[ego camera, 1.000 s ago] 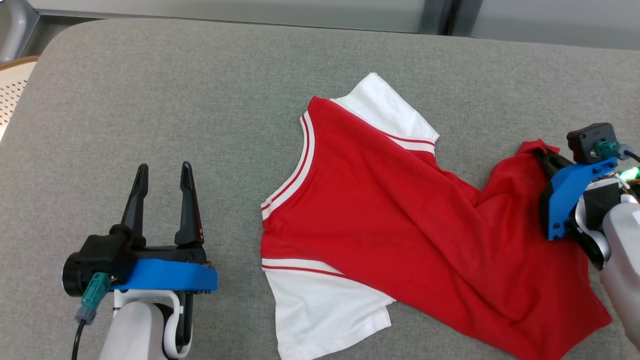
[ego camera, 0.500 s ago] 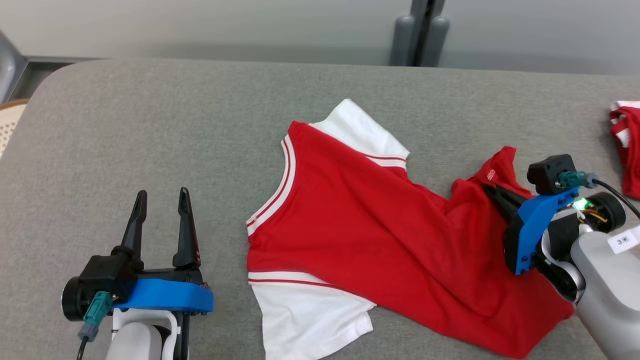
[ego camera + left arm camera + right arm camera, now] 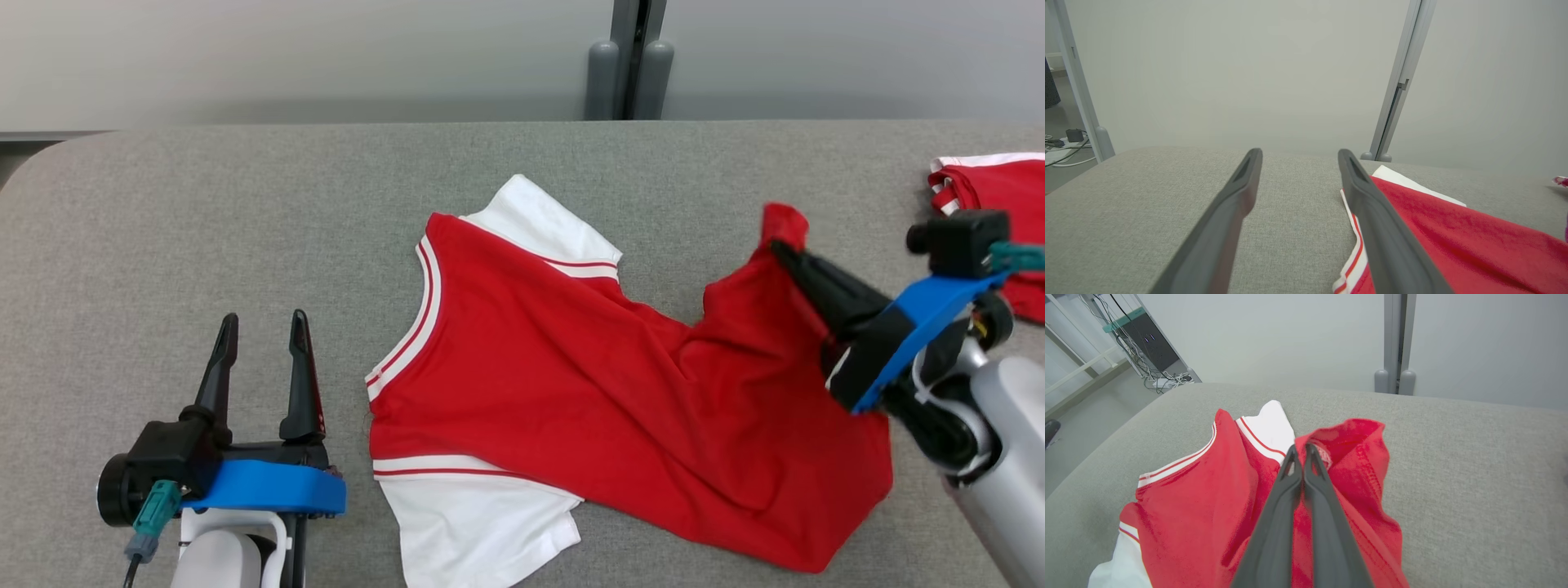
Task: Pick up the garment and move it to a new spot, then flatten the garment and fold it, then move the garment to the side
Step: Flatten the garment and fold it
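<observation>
Right gripper [image 3: 782, 251] clamped on hem corner of red garment [image 3: 571, 384] — cloth spreads left of it. Left gripper [image 3: 263, 322] gapes wide, empty.

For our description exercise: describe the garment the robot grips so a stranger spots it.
At the middle of the grey table lies a spread red shirt with white sleeves. Unlike the red garment at the right edge, its corner is pinched by the right gripper.
</observation>
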Controlling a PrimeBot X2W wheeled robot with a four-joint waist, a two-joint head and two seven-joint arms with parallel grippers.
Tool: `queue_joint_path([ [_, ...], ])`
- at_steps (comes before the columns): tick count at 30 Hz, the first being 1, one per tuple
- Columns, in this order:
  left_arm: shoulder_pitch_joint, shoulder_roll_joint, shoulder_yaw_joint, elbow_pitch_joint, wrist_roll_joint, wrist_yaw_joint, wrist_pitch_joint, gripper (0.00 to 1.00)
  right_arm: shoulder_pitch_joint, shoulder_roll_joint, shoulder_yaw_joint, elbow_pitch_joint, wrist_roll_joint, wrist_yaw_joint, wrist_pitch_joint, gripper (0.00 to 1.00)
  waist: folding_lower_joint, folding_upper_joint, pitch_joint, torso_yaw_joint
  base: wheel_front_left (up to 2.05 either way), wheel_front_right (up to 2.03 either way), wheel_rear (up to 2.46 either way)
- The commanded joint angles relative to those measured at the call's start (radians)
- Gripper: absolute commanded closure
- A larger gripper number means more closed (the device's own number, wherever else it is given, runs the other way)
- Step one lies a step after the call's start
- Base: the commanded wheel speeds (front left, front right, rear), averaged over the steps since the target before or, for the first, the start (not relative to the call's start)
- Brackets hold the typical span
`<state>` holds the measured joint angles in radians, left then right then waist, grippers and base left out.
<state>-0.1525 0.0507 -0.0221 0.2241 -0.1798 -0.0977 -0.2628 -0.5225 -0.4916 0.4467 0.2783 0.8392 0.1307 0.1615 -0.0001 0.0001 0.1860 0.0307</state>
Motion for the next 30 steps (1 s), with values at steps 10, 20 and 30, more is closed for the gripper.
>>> queue_joint_path([
  [10, -0.035, 0.000, -0.011, -0.003, -0.005, 0.001, -0.002, 0.00, -0.176, 0.073, -0.125, 0.055, -0.020, 0.000, -0.005, 1.00, 0.0001, -0.0001, 0.028, 0.033, 0.00, 0.00, 0.00],
  [20, -0.010, -0.001, -0.005, 0.001, -0.012, 0.012, -0.002, 0.00, -0.247, 0.090, -0.179, 0.032, -0.041, 0.000, -0.012, 1.00, 0.0001, -0.0001, -0.003, 0.055, 0.00, 0.00, 0.00],
  [30, 0.006, -0.001, 0.000, -0.009, -0.006, 0.017, -0.002, 0.00, -0.193, 0.104, -0.229, -0.116, -0.104, 0.000, 0.022, 1.00, 0.0001, -0.0001, -0.018, 0.030, 0.00, 0.00, 0.00],
])
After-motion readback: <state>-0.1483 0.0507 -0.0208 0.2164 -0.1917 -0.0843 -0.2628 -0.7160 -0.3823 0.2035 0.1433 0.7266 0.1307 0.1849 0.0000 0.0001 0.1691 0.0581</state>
